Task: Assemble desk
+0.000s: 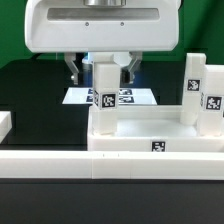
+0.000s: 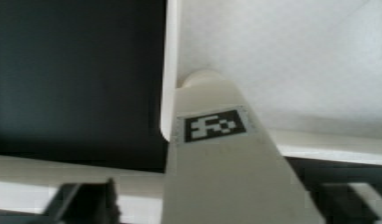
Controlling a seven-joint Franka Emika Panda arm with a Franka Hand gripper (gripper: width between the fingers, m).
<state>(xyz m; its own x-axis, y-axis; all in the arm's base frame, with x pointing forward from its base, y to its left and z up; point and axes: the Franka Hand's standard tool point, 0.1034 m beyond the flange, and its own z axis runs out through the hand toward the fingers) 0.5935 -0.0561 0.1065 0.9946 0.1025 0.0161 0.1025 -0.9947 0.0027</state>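
a: the gripper [image 1: 103,70] is hanging over the near leg [image 1: 103,95], one finger showing on each side of it — are the pads actually biting?

b: no. the jaws are standing fairly wide around the leg, and they are not pressing it, only flanking it.

a: where is the desk sitting relative to the gripper?

b: the desk top [image 1: 155,128] is lying just under it, on the table [image 1: 30,85], with the leg standing upright on the corner directly below the fingers. another leg [image 1: 193,90] is standing off to one side of the gripper, at the far corner, with a third [image 1: 213,110] beside it.

a: so what is worrying you?

b: the wrist view is showing the leg [image 2: 220,160] running slanted between the fingers — if the pads meet it off-square, they could be tipping it or twisting it out of its seat.

a: and the marker board [image 1: 130,98] behind?

b: it is lying flat beyond the gripper, out of the way. the long rail [image 1: 110,163] in front is looking like the nearer risk — a dragged leg could be nudging the desk top against it.
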